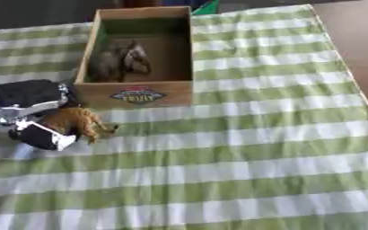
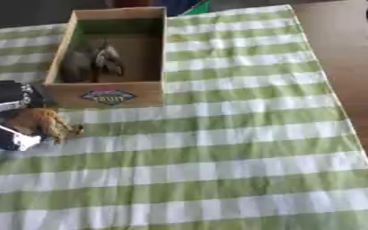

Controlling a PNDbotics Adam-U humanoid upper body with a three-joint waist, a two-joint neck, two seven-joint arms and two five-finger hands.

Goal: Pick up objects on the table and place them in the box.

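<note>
Your work surface is a table point(image 1: 358, 40) of bare brown wood, exposed along the right side. A green-and-white checked tablecloth point(image 1: 242, 148) covers the rest. Beyond the far edge you see a dark, indistinct background.

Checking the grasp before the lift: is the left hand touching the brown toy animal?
Touching. Left eye view shows the left hand wrapped round the brown toy animal.

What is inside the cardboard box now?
A grey toy animal lies in the box, toward its left side. The near wall hides the floor strip just behind it.
</note>
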